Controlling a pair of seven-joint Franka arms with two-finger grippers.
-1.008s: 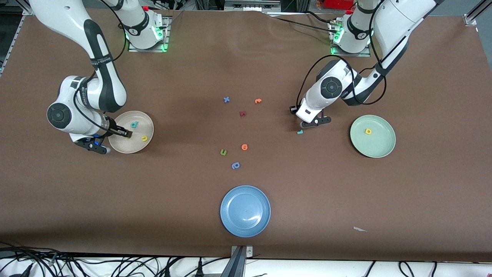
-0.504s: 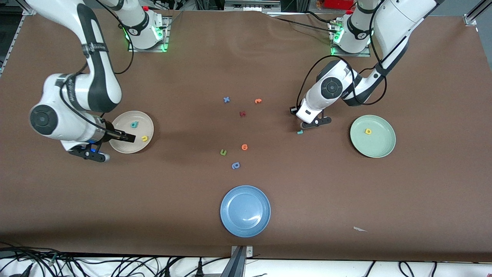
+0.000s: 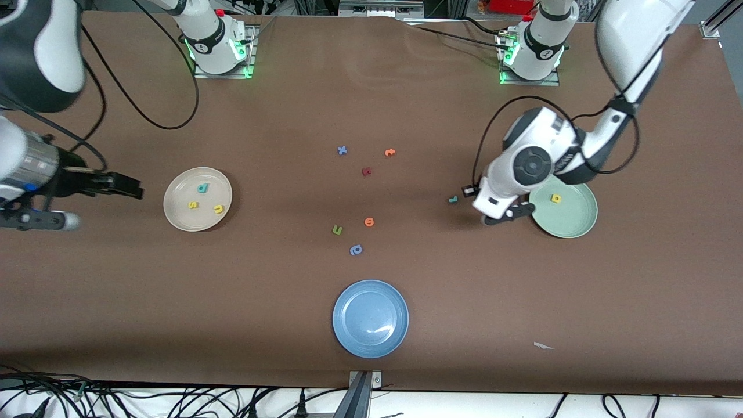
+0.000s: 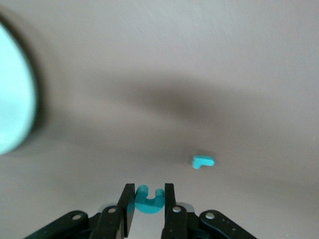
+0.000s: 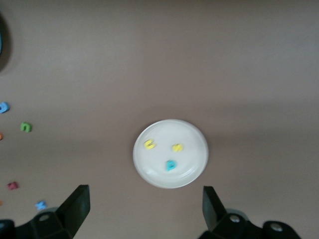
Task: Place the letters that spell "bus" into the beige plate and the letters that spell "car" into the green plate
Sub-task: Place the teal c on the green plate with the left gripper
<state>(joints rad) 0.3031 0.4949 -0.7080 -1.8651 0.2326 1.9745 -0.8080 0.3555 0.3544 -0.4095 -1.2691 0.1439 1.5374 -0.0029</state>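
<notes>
The beige plate (image 3: 180, 216) (image 5: 192, 160) holds the teal "b" (image 3: 202, 187) (image 5: 171, 165), yellow "s" (image 3: 193, 204) (image 5: 177, 147) and yellow "u" (image 3: 218, 209) (image 5: 150, 144). My right gripper (image 3: 129, 188) (image 5: 144, 209) hangs open and empty, high over the table beside that plate, toward the right arm's end. My left gripper (image 3: 511, 215) (image 4: 149, 201) is shut on the teal "c" (image 4: 149, 198), still well short of the green plate (image 3: 572, 225) (image 4: 12, 109), which holds the yellow "a" (image 3: 556, 198). The teal "r" (image 3: 453, 199) (image 4: 203, 161) lies on the table close by.
Mid-table lie a blue x (image 3: 342, 150), two orange letters (image 3: 389, 152) (image 3: 369, 222), a dark red one (image 3: 366, 171), a green "u" (image 3: 337, 230) and a blue stem-and-bowl letter (image 3: 356, 249). A blue plate (image 3: 348, 337) sits nearer the front camera.
My right gripper opened, left the yellow "s" in the beige plate and rose away off it. My left gripper closed on the teal "c" and carried it toward the green plate.
</notes>
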